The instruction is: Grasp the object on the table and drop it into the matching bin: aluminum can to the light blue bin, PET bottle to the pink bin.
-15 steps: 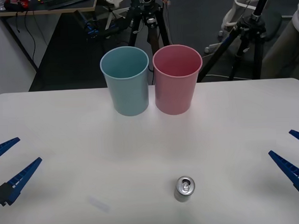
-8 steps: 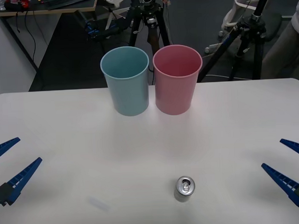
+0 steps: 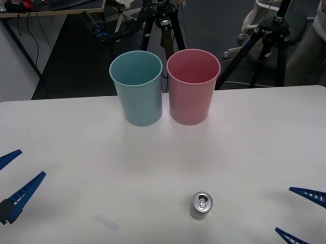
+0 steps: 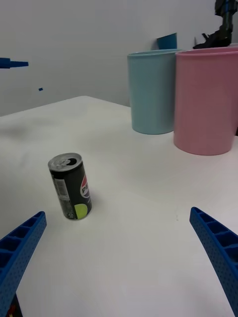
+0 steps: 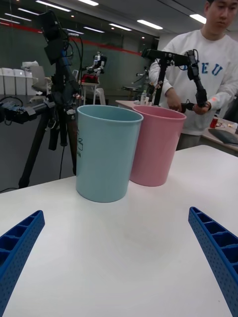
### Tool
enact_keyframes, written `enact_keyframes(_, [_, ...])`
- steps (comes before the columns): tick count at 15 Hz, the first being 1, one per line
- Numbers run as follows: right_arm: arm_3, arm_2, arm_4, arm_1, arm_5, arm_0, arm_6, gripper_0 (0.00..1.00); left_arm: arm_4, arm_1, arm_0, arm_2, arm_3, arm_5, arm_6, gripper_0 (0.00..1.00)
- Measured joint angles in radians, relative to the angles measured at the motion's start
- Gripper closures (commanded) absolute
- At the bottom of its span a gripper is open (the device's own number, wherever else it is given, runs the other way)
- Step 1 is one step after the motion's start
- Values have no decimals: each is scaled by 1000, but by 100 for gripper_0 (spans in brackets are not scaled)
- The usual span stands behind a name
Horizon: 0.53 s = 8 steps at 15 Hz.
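The aluminum can (image 3: 201, 205) stands upright on the white table (image 3: 72, 130) near its front edge, silver top with pull tab facing up. Through the right wrist camera the can (image 4: 71, 186) shows a dark printed side. At the back stand the light blue bin (image 3: 137, 88) and, touching its right side, the pink bin (image 3: 193, 86). My right gripper (image 3: 304, 216) is open at the front right, low over the table and to the right of the can. My left gripper (image 3: 10, 178) hangs open at the far left edge, well away from the can.
Tripods (image 3: 159, 20) and cables stand on the dark floor behind the table. Wide bare tabletop lies between the can and the two bins.
My right gripper has moved down and toward the front edge, closing in on the can's side. The left gripper, the can and both bins have stayed put.
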Motion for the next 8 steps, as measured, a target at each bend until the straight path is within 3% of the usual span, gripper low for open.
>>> enact_keyframes(4, [85,78,11,1,-26,-7,139,0,0,0,0,0,0,0,0,0])
enact_keyframes(8, [95,140,28,28,7,-17,201,0,0,0,0,0,0,0,0,0])
